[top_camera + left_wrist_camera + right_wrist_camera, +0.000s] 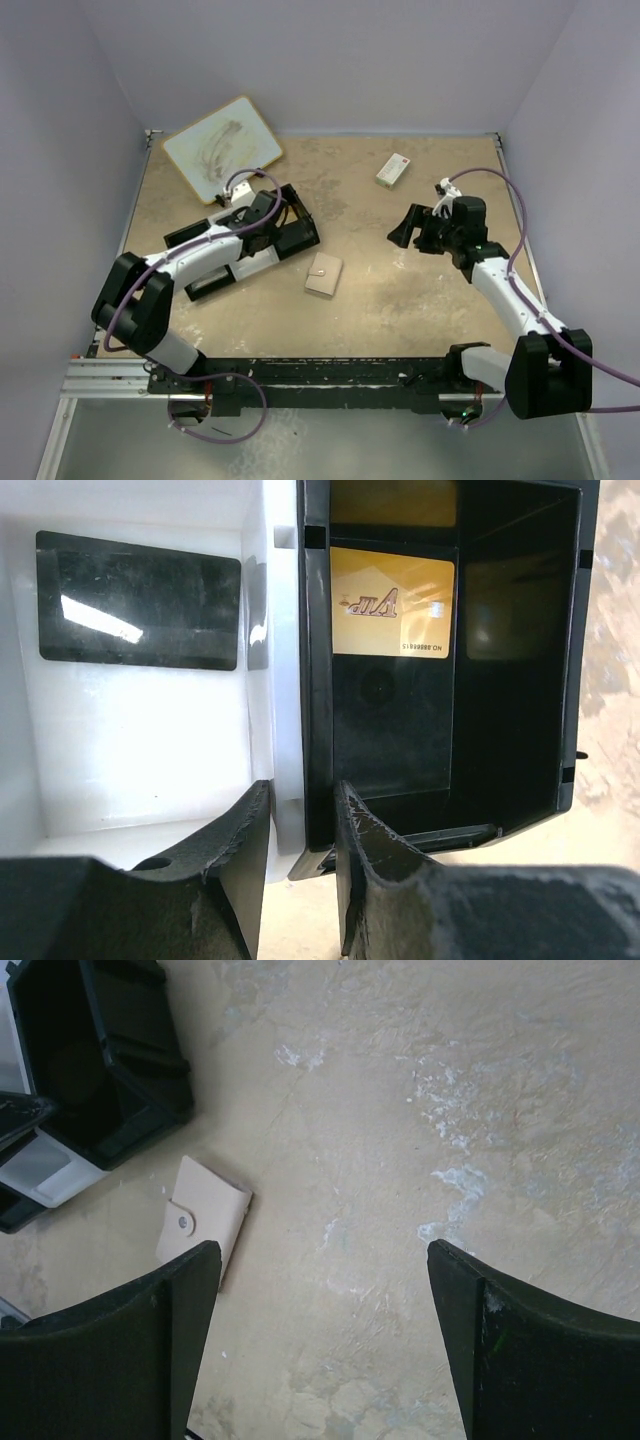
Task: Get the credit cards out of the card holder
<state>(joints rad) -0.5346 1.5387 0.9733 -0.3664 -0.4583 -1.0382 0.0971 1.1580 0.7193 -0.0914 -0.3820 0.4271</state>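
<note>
The card holder (324, 274) lies shut on the table mid-way between the arms, a tan wallet with its snap tab fastened; it also shows as the card holder (203, 1220) in the right wrist view. No card shows in it. My left gripper (262, 214) is over the black-and-white tray (300, 240). The left gripper (300, 790) has its jaws a narrow gap apart, closed on the wall between two compartments. A gold card (392, 602) lies in the black compartment and a black card (140, 600) in the white one. My right gripper (412, 226) stands wide open above bare table, right of the holder.
A white box with a red mark (393, 169) lies at the back right. A whiteboard (222, 148) leans in the back left corner. The tray (100, 1070) sits just left of the holder. Walls close in the table on three sides.
</note>
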